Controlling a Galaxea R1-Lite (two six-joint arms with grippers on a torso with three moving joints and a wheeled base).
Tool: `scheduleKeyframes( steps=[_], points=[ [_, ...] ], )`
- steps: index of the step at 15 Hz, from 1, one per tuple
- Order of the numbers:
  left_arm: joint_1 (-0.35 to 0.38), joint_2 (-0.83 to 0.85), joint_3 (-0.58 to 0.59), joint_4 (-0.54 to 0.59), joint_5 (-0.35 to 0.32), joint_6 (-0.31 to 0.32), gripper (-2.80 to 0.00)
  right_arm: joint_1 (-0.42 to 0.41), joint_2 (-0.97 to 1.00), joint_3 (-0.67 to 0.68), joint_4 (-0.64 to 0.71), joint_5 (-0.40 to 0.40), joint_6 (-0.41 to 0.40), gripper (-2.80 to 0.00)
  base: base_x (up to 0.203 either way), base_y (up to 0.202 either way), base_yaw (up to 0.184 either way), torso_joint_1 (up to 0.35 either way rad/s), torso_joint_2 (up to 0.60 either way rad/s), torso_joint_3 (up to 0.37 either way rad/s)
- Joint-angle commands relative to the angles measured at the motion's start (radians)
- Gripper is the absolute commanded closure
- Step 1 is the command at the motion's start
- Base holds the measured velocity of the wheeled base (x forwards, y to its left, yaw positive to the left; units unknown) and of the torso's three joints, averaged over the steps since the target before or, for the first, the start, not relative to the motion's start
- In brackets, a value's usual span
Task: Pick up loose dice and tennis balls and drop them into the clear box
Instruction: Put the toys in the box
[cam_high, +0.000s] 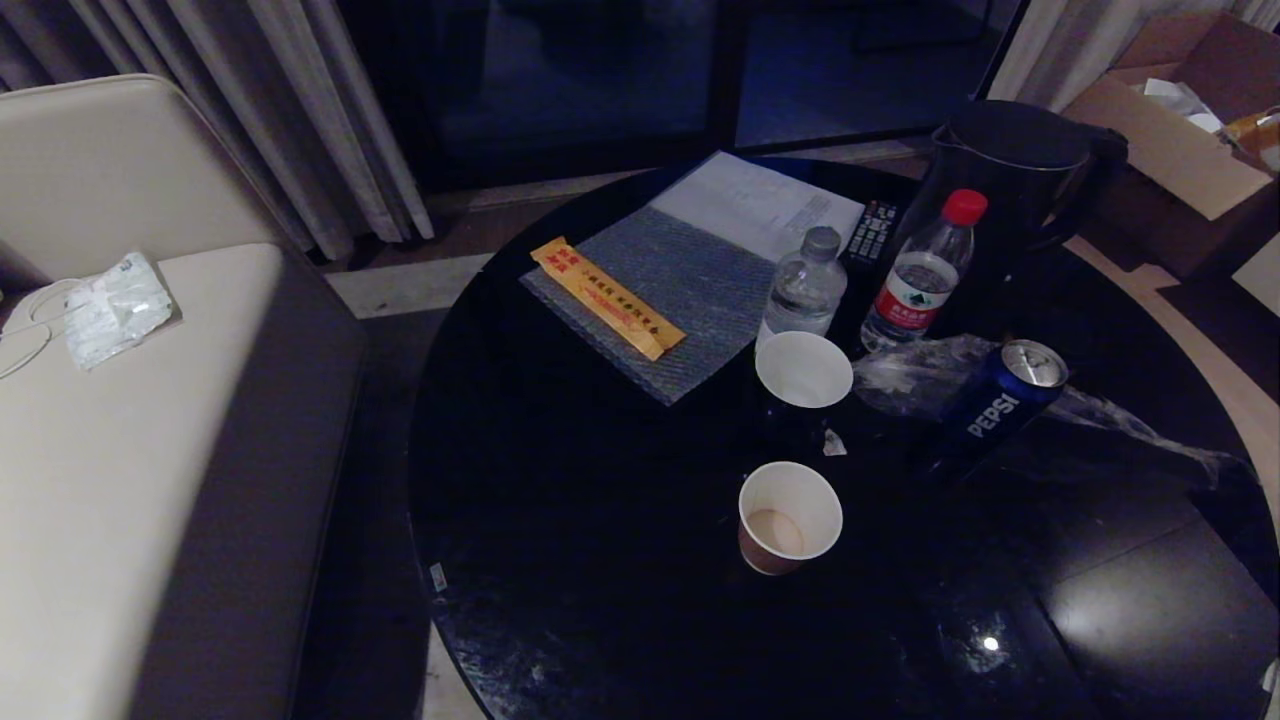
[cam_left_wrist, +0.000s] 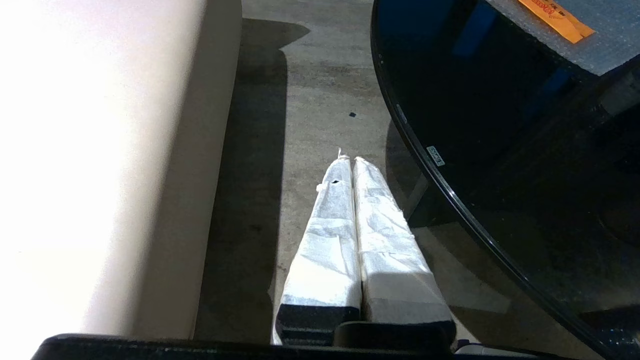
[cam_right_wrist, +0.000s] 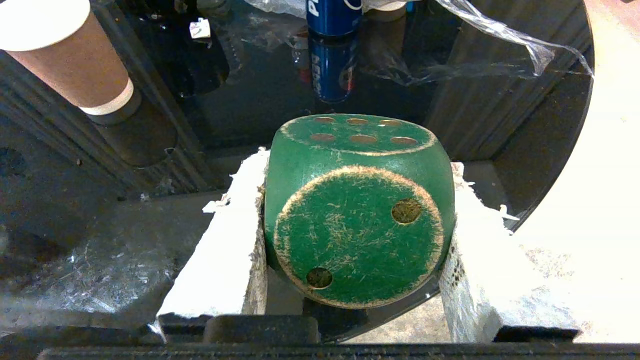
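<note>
A dark green die with worn edges and tan pips shows in the right wrist view, clamped between the two white padded fingers of my right gripper. It hangs well above the near rim of the black round table. My left gripper is shut and empty, high over the floor between the sofa and the table. Neither arm shows in the head view. No tennis balls and no clear box are in view.
On the table stand two paper cups, a Pepsi can, two water bottles, a black kettle, crumpled clear plastic and a grey mat. A cream sofa is on the left.
</note>
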Motion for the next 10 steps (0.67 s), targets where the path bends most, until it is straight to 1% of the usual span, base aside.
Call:
scheduleKeyframes(
  steps=[1, 8, 10],
  points=[
    [0.0, 0.0, 0.0, 0.0, 0.002, -0.003, 0.0, 0.001, 0.002, 0.009, -0.001, 0.0, 0.0, 0.0, 0.0, 0.0, 0.0, 0.0, 0.0, 0.0],
    [0.0, -0.001, 0.0, 0.0, 0.001, -0.006, 0.0, 0.001, 0.002, 0.009, -0.001, 0.0, 0.0, 0.0, 0.0, 0.0, 0.0, 0.0, 0.0, 0.0],
    [0.0, 0.0, 0.0, 0.0, 0.001, -0.006, 0.0, 0.001, 0.002, 0.009, -0.001, 0.001, -0.001, 0.0, 0.0, 0.0, 0.0, 0.001, 0.0, 0.082]
  ],
)
